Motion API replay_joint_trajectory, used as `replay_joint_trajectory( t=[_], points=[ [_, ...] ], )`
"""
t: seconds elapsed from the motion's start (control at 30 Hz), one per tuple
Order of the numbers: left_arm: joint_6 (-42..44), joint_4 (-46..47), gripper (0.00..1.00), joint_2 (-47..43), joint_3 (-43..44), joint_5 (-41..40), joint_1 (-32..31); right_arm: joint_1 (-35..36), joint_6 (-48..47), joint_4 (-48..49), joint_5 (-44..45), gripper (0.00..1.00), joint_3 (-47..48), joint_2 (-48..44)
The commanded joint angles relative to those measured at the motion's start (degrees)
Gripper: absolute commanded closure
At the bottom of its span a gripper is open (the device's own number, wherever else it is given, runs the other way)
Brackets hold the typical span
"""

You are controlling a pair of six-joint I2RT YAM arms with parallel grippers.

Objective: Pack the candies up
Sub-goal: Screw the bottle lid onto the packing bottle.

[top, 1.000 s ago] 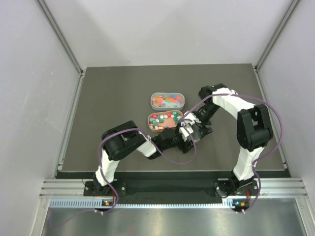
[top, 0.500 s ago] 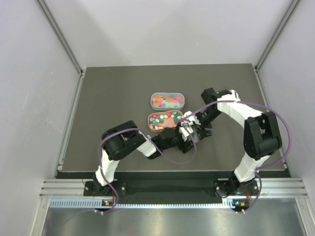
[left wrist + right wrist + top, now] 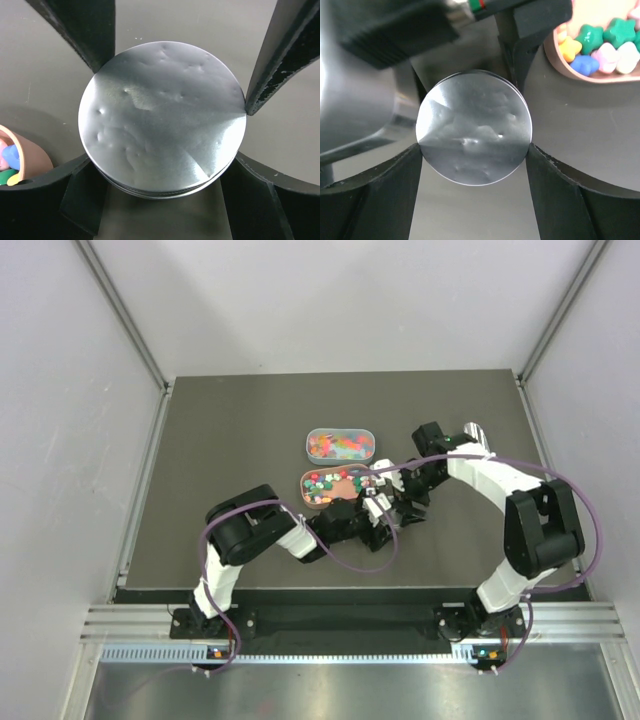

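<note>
Candies (image 3: 330, 480) lie in a brown tray (image 3: 302, 490) mid-surface (image 3: 230, 440) and in a clear tub (image 3: 309, 445) just beyond it; none looks packed yet. In the top view the left arm (image 3: 250, 530) and right arm (image 3: 490, 475) meet just right of the tray, their wrists hiding what they hold. Since a second ago the right arm's elbow has swung out to the right and its wrist has turned, while the left arm has stayed put. That is likely a twist on a lid, opening a jar for filling.

In the left wrist view the left fingers (image 3: 45, 200) press both sides of the jar (image 3: 150, 192) below its dented metal lid (image 3: 160, 115), gripping it. The tray's end shows at the left.

In the right wrist view the right fingers (image 3: 375, 200) clamp the lid from both sides. The lid is bare: no brand, label or writing.
</note>
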Motion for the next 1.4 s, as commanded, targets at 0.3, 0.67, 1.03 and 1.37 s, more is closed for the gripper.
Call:
replay_joint_trajectory(
  t=[0.3, 0.67, 1.03, 1.37],
  points=[
    [3.6, -21.4, 0.34, 4.1, -3.3, -3.7, 0.3, 3.7, 16.2, 3.8, 8.5, 0.24, -7.3, 2.7],
    [4.8, -21.3, 0.32, 4.7, -3.5, -4.3, 0.3, 1.3, 4.5, -5.1, 8.9, 0.0, 0.1, 0.6],
    [4.8, -21.5, 0.32, 5.4, -3.1, -4.6, 0.3, -8.0, -25.3, -24.4, 4.6, 0.0, 17.6, 7.3],
    [4.7, -22.1, 0.32, 5.6, -2.9, -4.7, 0.3, -3.3, -38.9, -31.6, -1.4, 0.0, 21.7, 12.3]
  ],
)
